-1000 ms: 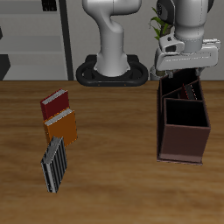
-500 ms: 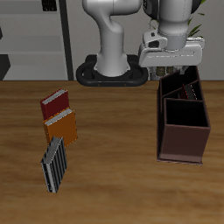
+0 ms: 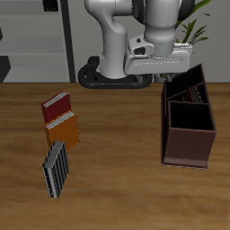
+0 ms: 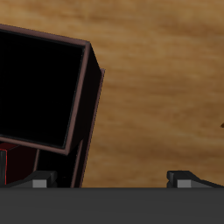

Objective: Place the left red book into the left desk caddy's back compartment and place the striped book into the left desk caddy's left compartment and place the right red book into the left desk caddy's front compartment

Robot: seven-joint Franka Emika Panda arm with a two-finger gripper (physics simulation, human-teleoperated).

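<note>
The Franka arm rises from its round black base at the back of the worktop as a thick white column, then bends over into a grey wrist section. The flat grey claw body (image 3: 160, 65) hangs level, high above the worktop, just beside the back end of the desk caddy (image 3: 188, 123) and off its rim. In the wrist view its 2 fingertips (image 4: 41, 180) show as short grey stubs set far apart, nothing between them, so the claw is spread wide.
</note>
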